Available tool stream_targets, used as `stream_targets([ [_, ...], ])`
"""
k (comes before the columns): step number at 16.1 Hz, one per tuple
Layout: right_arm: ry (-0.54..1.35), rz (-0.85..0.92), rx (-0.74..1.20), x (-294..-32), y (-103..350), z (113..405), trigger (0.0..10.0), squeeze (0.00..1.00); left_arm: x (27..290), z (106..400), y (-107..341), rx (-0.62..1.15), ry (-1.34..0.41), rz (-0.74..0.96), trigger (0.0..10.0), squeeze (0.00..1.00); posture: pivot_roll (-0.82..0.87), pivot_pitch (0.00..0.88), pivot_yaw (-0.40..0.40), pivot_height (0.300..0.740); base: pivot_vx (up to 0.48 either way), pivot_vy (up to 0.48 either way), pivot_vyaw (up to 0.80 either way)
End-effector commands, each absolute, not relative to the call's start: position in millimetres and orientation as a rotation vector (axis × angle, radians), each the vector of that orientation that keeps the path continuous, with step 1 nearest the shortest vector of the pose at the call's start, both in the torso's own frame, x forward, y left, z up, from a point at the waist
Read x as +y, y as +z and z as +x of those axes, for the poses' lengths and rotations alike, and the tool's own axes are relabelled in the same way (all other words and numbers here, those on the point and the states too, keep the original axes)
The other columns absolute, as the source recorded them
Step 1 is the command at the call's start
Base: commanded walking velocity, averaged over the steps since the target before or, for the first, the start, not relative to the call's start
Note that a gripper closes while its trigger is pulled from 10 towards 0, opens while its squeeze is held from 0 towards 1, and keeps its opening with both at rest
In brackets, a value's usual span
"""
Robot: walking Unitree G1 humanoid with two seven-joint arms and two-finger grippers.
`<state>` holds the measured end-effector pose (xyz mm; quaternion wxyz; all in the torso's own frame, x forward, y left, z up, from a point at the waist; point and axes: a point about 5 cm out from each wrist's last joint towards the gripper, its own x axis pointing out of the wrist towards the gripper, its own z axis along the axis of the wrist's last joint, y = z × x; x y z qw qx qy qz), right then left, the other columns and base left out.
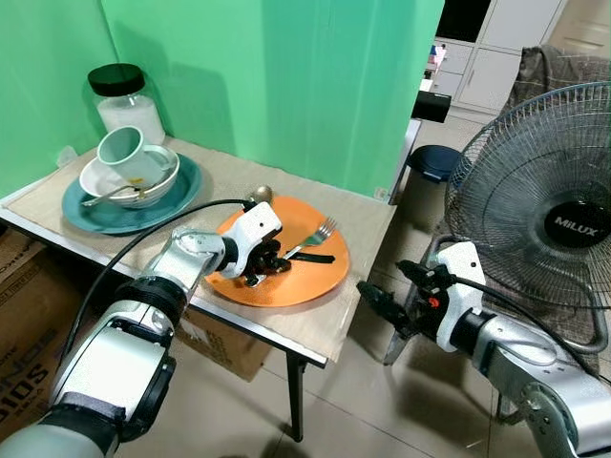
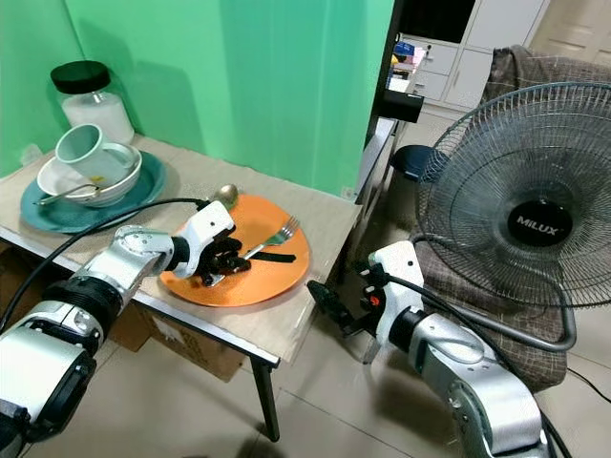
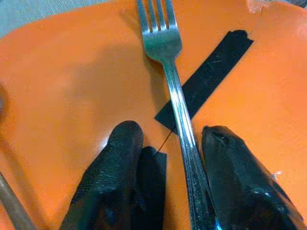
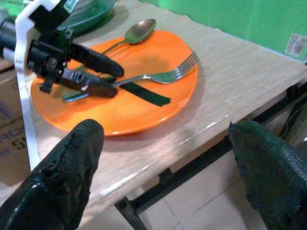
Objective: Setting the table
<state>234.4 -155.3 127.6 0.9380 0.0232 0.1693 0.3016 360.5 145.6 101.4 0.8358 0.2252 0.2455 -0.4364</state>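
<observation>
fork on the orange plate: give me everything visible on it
The fork is shiny silver metal with four tines and a slim handle. It lies flat on the orange plate, across a strip of black tape, with its tines toward the plate's far right rim. The left gripper straddles its handle, jaws open; one finger is against or very near the handle, the other stands apart. A spoon lies apart from it, at the plate's far edge.

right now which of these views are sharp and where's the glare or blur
Eye views: sharp and evenly lit, with soft shadows on the green wall. Left wrist view: the fork is crisp with shine along its handle, while the left gripper fingers blur up close. Right wrist view: the orange plate is sharp, and the right gripper fingers are out of focus.
</observation>
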Motion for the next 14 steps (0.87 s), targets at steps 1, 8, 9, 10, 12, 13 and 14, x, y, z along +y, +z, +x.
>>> stream_targets([
  [1, 0.636, 0.014, 0.309, -155.1, 134.2, 236.4, 10.0, 0.0, 152.4, 358.1, 93.9, 0.577, -0.901, 0.516, 0.0, 0.0, 0.05, 0.0, -0.017, 0.74, 0.0, 0.0, 0.0],
  [8, 0.658, -0.022, 0.29, -155.6, 134.1, 238.8, 10.0, 0.0, 152.7, 360.6, 98.4, 0.547, -0.9, 0.495, 0.0, 0.0, 0.06, 0.0, -0.023, 0.74, 0.0, 0.0, 0.0],
  [9, 0.66, -0.024, 0.288, -155.7, 134.1, 239.1, 10.0, 0.0, 152.8, 360.9, 99.0, 0.544, -0.901, 0.493, 0.0, 0.0, 0.06, 0.0, -0.021, 0.74, 0.0, 0.0, 0.0],
  [10, 0.661, -0.025, 0.286, -156.2, 134.0, 239.6, 10.0, 0.0, 152.4, 361.1, 99.5, 0.542, -0.902, 0.488, 0.0, 0.0, 0.06, 0.0, -0.022, 0.74, 0.0, 0.0, 0.0],
  [12, 0.659, -0.029, 0.283, -156.6, 134.1, 240.1, 10.0, 0.0, 152.8, 360.9, 99.9, 0.54, -0.909, 0.488, 0.0, 0.0, 0.06, 0.0, -0.024, 0.74, 0.0, 0.0, 0.0],
  [13, 0.658, -0.031, 0.281, -156.9, 134.1, 240.8, 10.0, 0.0, 152.9, 361.0, 100.1, 0.539, -0.91, 0.487, 0.0, 0.0, 0.06, 0.0, -0.025, 0.74, 0.0, 0.0, 0.0],
  [14, 0.659, -0.031, 0.279, -156.9, 134.2, 241.6, 10.0, 0.0, 153.3, 361.0, 100.3, 0.536, -0.91, 0.484, 0.0, 0.0, 0.06, 0.0, -0.027, 0.74, 0.0, 0.0, 0.0],
])
